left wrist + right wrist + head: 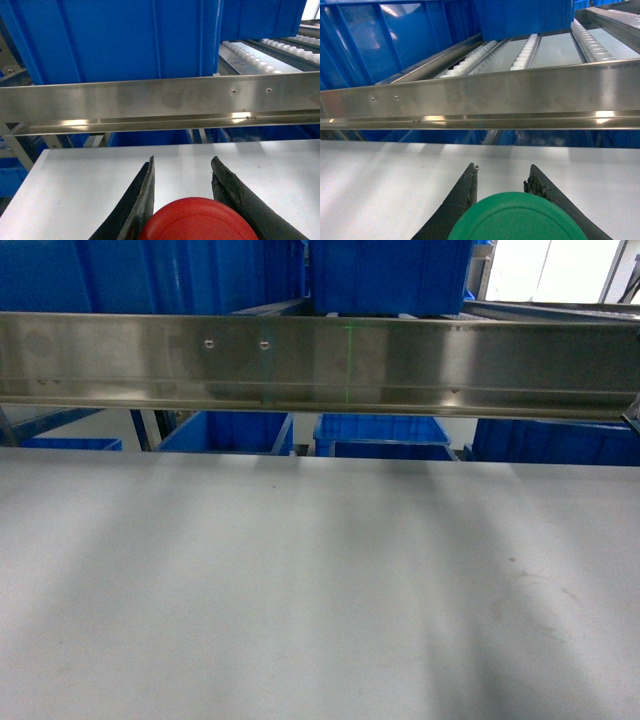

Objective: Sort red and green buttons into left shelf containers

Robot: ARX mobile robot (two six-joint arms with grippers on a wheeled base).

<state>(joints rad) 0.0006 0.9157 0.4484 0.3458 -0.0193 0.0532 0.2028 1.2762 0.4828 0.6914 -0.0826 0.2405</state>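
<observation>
Red button [197, 220] fills the bottom of the left wrist view, its round cap sitting right between the two black fingers [137, 200] of the left gripper [182, 167], which is clamped on it from both sides. Just beyond the fingertips stretches the white table [75, 185], and past its far edge runs the steel rail [160, 102] of the shelf. Behind that rail stands a big blue crate [120, 37], with white rollers [250, 57] on the rail's right.

Over to the right wrist view: green button [517, 217] low in frame, gripped the same way by the right gripper [501, 172], black fingers [460, 200] pressed against the cap's edges. The steel rail [480, 102] crosses ahead of it, roller tracks [520, 52] slope up behind, and blue crate walls [380, 40] rise behind the rail's left end.

Head view now: bare white table [300, 580] in front, the steel rail [320, 360] across the top, blue crates [385, 275] above it and more crates [380, 435] below. Neither gripper nor button shows here.
</observation>
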